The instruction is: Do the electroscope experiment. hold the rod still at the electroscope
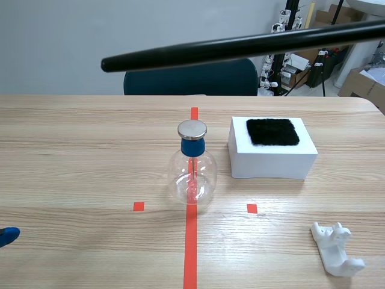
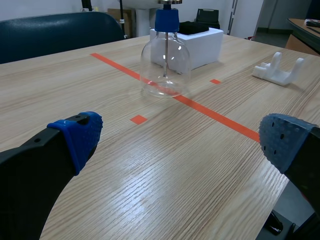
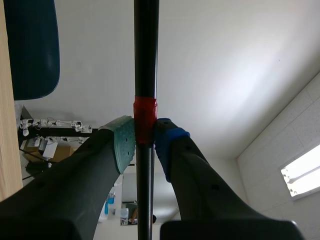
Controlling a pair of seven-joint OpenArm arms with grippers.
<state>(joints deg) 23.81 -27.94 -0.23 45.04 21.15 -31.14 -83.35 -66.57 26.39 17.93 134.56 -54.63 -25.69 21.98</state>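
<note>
The electroscope, a clear glass flask [image 1: 192, 171] with a blue neck and a flat metal cap [image 1: 192, 129], stands on the red tape line at mid-table. In the left wrist view the flask [image 2: 165, 62] is well ahead of my open left gripper [image 2: 182, 137], which hovers low over the table; its blue pad [image 1: 7, 235] shows at the scene's left edge. A long black rod [image 1: 240, 45] crosses high above the table from the right, its tip [image 1: 106, 64] up and to the left of the cap, not touching it. My right gripper [image 3: 145, 135] is shut on the rod [image 3: 146, 60] at its red tape band.
A white block [image 1: 272, 158] topped with a black fur pad [image 1: 272, 131] sits right of the flask. A white rod stand [image 1: 335, 250] lies at the front right. A dark blue chair back [image 1: 190, 78] stands behind the table's far edge.
</note>
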